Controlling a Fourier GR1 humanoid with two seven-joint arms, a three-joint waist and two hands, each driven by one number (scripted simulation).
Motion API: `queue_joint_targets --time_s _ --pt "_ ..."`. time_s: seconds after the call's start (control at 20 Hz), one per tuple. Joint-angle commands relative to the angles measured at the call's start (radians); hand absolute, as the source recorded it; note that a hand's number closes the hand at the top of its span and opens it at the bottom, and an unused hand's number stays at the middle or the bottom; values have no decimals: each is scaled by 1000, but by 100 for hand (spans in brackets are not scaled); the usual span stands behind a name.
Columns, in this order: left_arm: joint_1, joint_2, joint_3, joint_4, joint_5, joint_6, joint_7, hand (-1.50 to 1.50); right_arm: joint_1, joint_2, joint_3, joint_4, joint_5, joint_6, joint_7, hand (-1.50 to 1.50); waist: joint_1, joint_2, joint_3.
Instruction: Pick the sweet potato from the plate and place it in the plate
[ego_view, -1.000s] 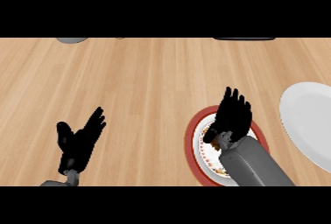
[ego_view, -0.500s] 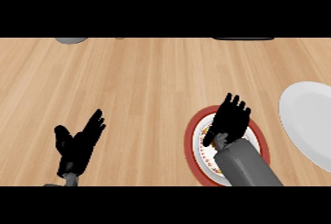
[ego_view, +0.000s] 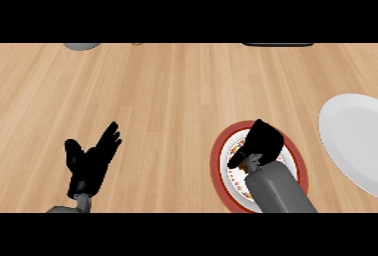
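Plate (ego_view: 217, 167) with red rim under right robot hand (ego_view: 263, 142), grasp unclear; left robot hand (ego_view: 88, 162) released

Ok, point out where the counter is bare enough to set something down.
The widest bare counter runs across the middle, from the left robot hand and red-rimmed plate up to the far edge. A narrower strip lies between those two. Crowded: the right side, where the right robot hand sits over that plate, close to the white plate.
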Motion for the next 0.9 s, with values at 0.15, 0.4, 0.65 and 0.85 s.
queue_joint_targets --time_s 0.15,0.4,0.65,0.85 --pt "58 -15 -20 -68 -14 14 40 0 -2 -12 -8 76 59 79 46 150 4 4 1" --pt "7 20 47 7 10 -47 8 0 -11 14 7 7 108 140 87 150 -3 4 0" --pt "-2 20 25 -36 -13 -45 37 0 -82 14 76 90 -61 -252 40 150 29 9 3" --pt "10 -21 8 -24 -16 -29 29 0 -157 14 82 63 16 -391 14 150 27 7 2"
